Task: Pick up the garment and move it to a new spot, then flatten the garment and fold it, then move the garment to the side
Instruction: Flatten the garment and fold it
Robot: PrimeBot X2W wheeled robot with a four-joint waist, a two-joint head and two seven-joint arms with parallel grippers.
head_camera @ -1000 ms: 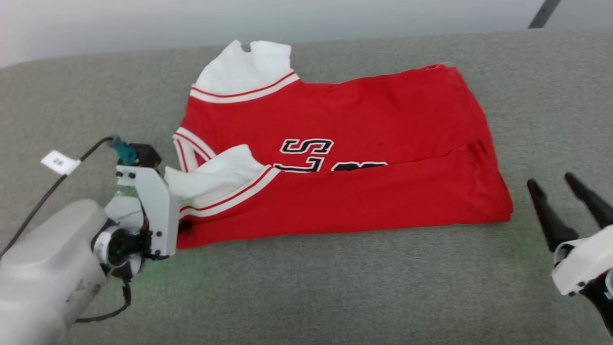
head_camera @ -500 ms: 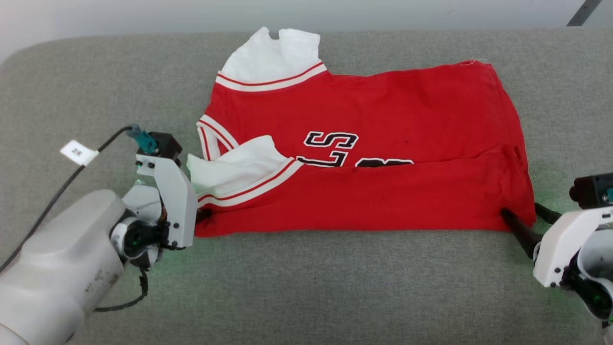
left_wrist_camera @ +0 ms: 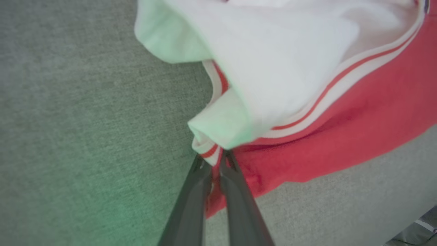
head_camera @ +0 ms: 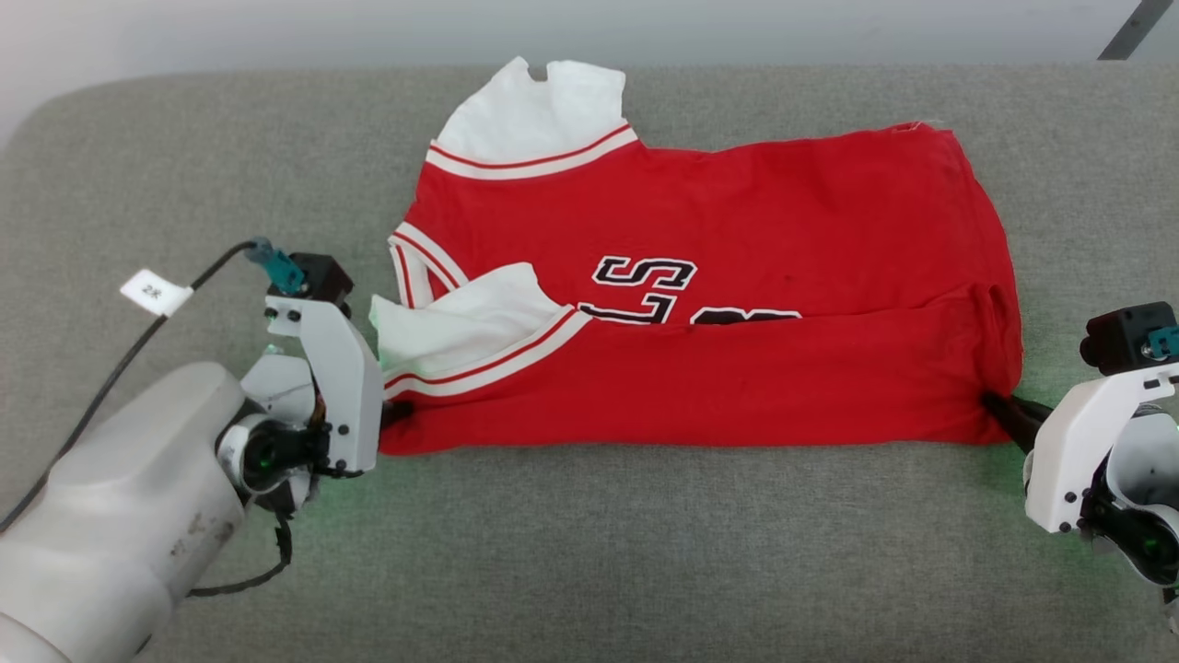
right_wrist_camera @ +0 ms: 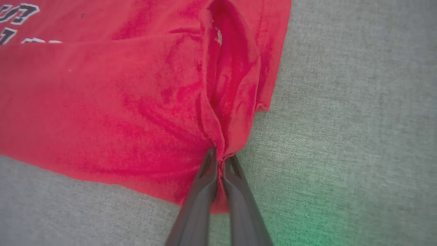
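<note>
L gripper (left_wrist_camera: 215, 159) is pinched shut on the shirt (head_camera: 718, 239) at its near sleeve corner; R gripper (right_wrist_camera: 220, 153) is clamped tight on the near hem corner. Shirt lies half-folded mid worktop (head_camera: 589, 552), lettering partly covered. To fold well — lift both corners level, keep the edge taut, lay it over evenly w/o dragging. Worktop is grey woven fabric w/ a rounded far corner; pale surface (head_camera: 276, 37) beyond, dark bar (head_camera: 1128, 28) top right.
</note>
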